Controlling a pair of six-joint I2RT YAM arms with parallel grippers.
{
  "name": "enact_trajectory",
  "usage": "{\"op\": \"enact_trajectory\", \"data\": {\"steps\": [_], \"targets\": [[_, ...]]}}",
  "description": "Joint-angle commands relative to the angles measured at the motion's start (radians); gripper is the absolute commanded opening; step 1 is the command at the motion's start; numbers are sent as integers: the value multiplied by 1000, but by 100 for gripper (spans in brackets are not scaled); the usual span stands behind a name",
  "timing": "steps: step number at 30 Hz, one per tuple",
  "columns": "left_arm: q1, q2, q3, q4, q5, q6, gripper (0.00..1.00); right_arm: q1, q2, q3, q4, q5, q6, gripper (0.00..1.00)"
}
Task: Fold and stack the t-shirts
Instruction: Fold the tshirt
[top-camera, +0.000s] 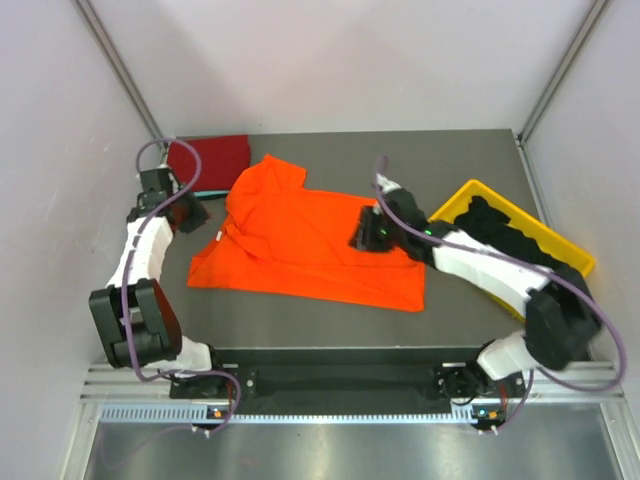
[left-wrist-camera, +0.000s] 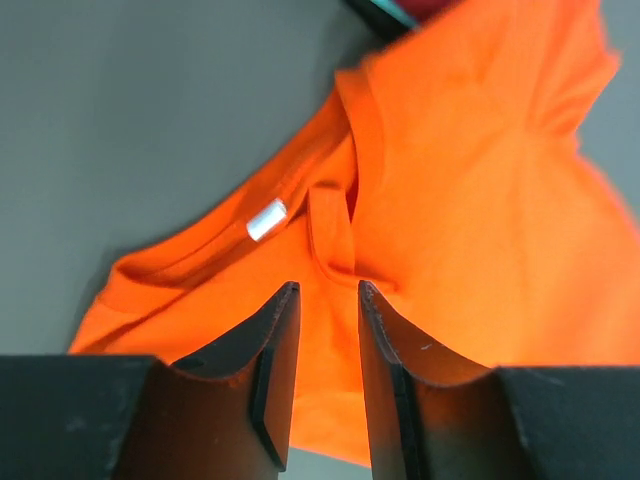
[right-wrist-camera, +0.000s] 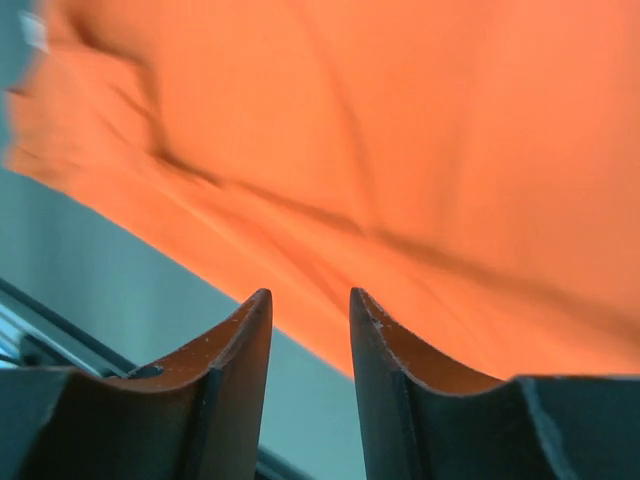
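**Overhead and wrist views.** The orange t-shirt is spread, somewhat crumpled, across the middle of the table, with its collar turned towards the left side. The left hand is held near the collar and the white neck label. Its jaws are parted narrowly and nothing is between them. The right hand is held over the shirt's right half, with its jaws likewise parted narrowly and empty. A folded dark red t-shirt is laid at the far left corner. Black t-shirts are heaped in the yellow bin at the right.
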Motion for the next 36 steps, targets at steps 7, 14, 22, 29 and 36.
{"op": "enact_trajectory", "data": {"steps": [7,14,22,29,36], "targets": [[190,120,27,225,201,-138,34,193,563,592,266,30,-95,46],[197,200,71,218,285,-124,33,200,813,793,334,-129,-52,40],[188,198,17,191,267,-79,32,256,985,960,301,-168,-106,43],[171,197,-18,172,224,-41,31,259,1027,969,310,-132,-126,43],[164,189,-11,171,215,-47,31,259,1053,977,304,-128,-132,43]]}}
